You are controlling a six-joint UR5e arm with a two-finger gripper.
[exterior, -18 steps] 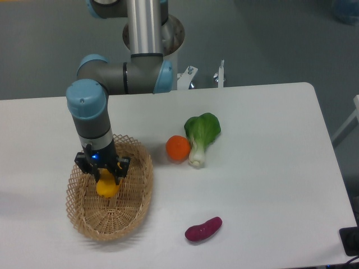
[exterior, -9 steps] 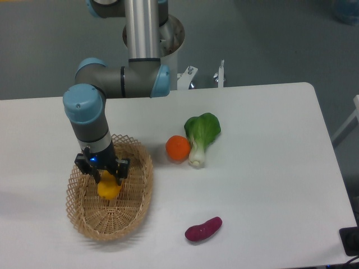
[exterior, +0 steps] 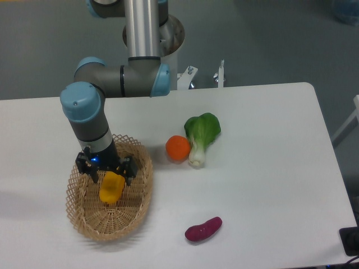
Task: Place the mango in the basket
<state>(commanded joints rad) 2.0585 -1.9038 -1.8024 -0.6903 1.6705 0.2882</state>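
Observation:
The yellow-orange mango (exterior: 111, 189) lies inside the oval wicker basket (exterior: 141, 208) at the front left of the table, resting on the basket floor. Directly above it, my gripper (exterior: 107, 170) points straight down into the basket. Its jaws are open, spread wider than the fruit, with one finger on each side of the mango's upper end. I see no finger pressing on the mango. The gripper body hides the top of the fruit.
A round orange (exterior: 178, 148) sits right of the basket, touching a green bok choy (exterior: 202, 134). A purple sweet potato (exterior: 203, 228) lies near the front edge. The arm's base column (exterior: 145, 33) rises behind the basket.
The jaws have spread apart and let go of the mango, which now lies lower in the basket. The arm has barely moved.

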